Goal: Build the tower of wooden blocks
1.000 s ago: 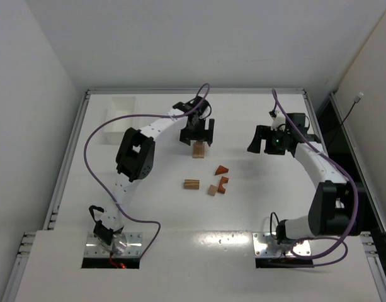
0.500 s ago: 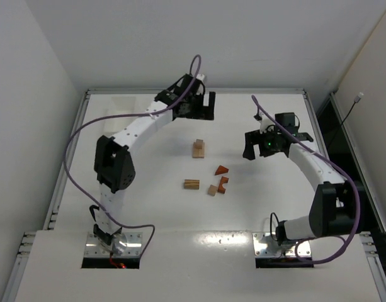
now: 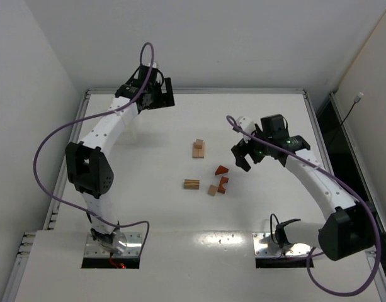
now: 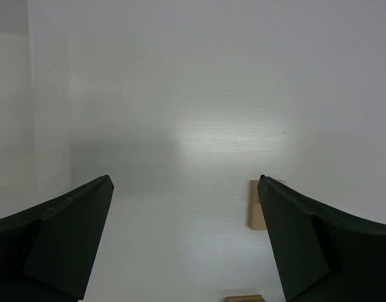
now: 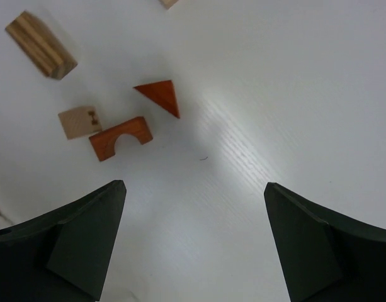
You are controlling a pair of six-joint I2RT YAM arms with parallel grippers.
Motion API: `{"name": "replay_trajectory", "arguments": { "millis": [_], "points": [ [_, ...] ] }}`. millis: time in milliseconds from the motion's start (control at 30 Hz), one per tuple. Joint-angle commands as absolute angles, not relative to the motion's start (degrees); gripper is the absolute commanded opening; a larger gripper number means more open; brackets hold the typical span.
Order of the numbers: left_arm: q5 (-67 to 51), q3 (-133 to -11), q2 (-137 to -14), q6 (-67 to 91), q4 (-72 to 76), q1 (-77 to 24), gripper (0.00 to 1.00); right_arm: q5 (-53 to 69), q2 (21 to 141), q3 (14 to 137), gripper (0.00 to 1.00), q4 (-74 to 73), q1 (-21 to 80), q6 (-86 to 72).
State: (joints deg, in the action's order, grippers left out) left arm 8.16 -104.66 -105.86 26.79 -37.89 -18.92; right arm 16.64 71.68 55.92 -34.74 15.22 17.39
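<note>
The tower (image 3: pixel 198 148) is a short stack of tan wood blocks at mid-table; it also shows in the left wrist view (image 4: pixel 255 205). The loose wood blocks lie in front of it: a striped tan bar (image 3: pixel 191 184) (image 5: pixel 41 45), a tan cube (image 3: pixel 213 190) (image 5: pixel 79 121), a reddish-brown arch (image 3: pixel 223 183) (image 5: pixel 120 138) and a reddish-brown wedge (image 3: pixel 221 170) (image 5: pixel 160 96). My left gripper (image 3: pixel 158 98) (image 4: pixel 184 182) is open and empty, high at the back left, far from the tower. My right gripper (image 3: pixel 240 156) (image 5: pixel 194 185) is open and empty, just right of the loose blocks.
A pale upright wall, likely the white tray (image 4: pixel 48 126), shows at the left of the left wrist view. The table's raised rim (image 3: pixel 193 91) runs along the back, and walls close in both sides. Purple cables loop off both arms.
My left gripper has drawn away from the tower, back and to the left, leaving the stack standing. My right gripper has moved left and forward to beside the loose blocks.
</note>
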Motion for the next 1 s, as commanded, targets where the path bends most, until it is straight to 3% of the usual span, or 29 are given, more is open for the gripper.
{"name": "replay_trajectory", "arguments": {
  "millis": [0, 133, 467, 967],
  "points": [
    [8.5, -102.8, -103.2, 25.1, -38.6, -16.1, 1.0, 16.6, 71.7, 58.3, 0.9, -41.6, 17.7, 24.7],
    [7.8, -100.8, -102.0, 25.0, -38.1, -13.5, 1.0, 16.6, 73.6, 61.2, 0.9, -49.4, 19.7, 28.3],
    [12.9, -94.8, -95.4, 22.4, -36.9, -12.4, 1.0, 18.0, 79.1, 57.6, 0.71, -51.3, 25.8, 34.8],
    [16.3, -90.1, -91.8, 19.0, -36.4, -11.9, 1.0, 14.4, 96.0, 62.1, 0.57, -36.9, 36.5, 16.5]
  ]
}}
